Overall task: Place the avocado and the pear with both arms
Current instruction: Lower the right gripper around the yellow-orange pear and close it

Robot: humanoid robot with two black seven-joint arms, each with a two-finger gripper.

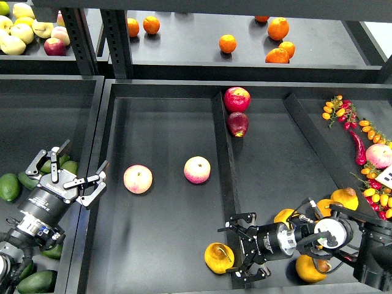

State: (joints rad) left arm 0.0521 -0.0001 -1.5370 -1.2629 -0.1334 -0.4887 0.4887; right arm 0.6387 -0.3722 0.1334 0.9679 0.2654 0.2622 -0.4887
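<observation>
Nothing placed yet, it seems. Left gripper is spread and empty; the nearest avocado lies at its 12 o'clock. Right gripper gapes — the pear at its 8 o'clock — ungrasped.

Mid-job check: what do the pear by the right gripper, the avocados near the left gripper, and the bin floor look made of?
The pear by the right gripper looks like waxy yellow-orange skin with a brown blotch; real or plastic, I cannot tell. The avocados near the left gripper show smooth dark green skin with a dull sheen. The bin floor looks like matte black sheet, metal or plastic, showing only soft reflections.
</observation>
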